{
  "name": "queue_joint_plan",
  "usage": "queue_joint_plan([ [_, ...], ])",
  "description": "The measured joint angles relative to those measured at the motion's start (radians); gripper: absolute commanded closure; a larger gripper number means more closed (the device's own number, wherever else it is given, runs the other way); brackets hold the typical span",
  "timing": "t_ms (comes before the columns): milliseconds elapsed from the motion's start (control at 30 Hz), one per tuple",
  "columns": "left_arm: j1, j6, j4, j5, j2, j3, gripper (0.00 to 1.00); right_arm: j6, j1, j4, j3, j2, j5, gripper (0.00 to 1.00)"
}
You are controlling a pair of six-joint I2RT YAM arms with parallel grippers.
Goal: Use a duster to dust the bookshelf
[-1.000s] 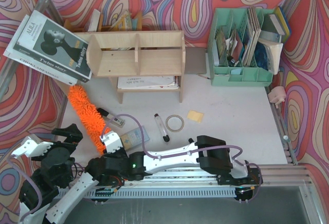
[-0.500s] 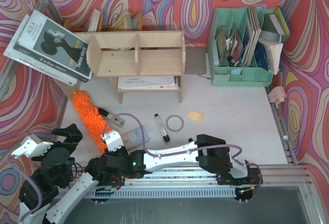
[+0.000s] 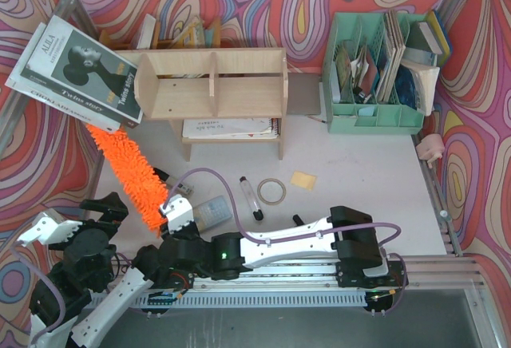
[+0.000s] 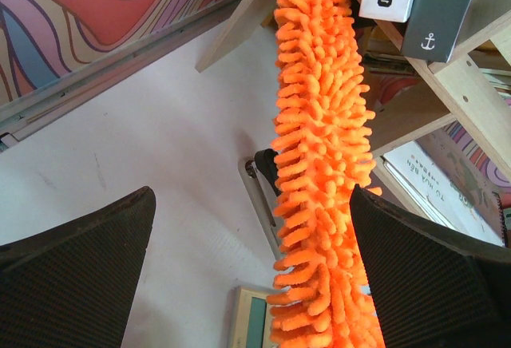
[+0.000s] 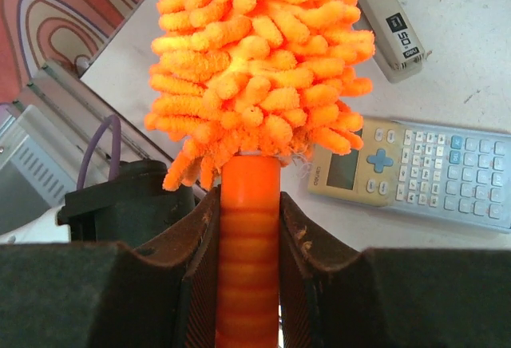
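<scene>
The plywood bookshelf (image 3: 211, 85) stands at the back left of the table. The orange duster (image 3: 128, 174) slants from my right gripper (image 3: 171, 217) up to the left. Its shaggy tip reaches under the tilted books beside the shelf's left end. My right gripper (image 5: 249, 204) is shut on the duster's smooth orange handle (image 5: 249, 244), just below the chenille head (image 5: 255, 61). My left gripper (image 3: 102, 214) hangs open near the table's front left. In the left wrist view the duster (image 4: 319, 148) passes between the wide-open left gripper (image 4: 251, 200) fingers without touching them, in front of the bookshelf (image 4: 471, 92).
A stack of books (image 3: 76, 69) leans left of the shelf. A notebook (image 3: 231, 128) lies under it. A calculator (image 3: 209, 212), stapler (image 5: 391, 25), marker pen (image 3: 251, 198), tape ring (image 3: 271, 191) and yellow note (image 3: 303, 179) lie on the table. The mint-green organiser (image 3: 375, 69) stands back right.
The duster has swung left and farther back, its tip now under the leaning books. The right arm shifted a little to the right. The left arm has not moved.
</scene>
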Motion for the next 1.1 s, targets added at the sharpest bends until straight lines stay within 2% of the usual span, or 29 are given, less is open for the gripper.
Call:
queue_joint_plan([
  [200,0.0,0.0,0.0,0.0,0.0,0.0,0.02,0.042,-0.007,-0.043,0.018,0.037,-0.016,1.0],
  [433,0.0,0.0,-0.001,0.0,0.0,0.0,0.02,0.117,-0.026,-0.198,0.108,0.151,-0.086,1.0],
  [567,0.0,0.0,-0.004,0.0,0.0,0.0,0.02,0.14,-0.04,-0.253,0.109,0.164,-0.136,1.0],
  [1100,0.0,0.0,-0.007,0.0,0.0,0.0,0.02,0.008,-0.047,-0.098,0.082,0.012,-0.02,1.0],
])
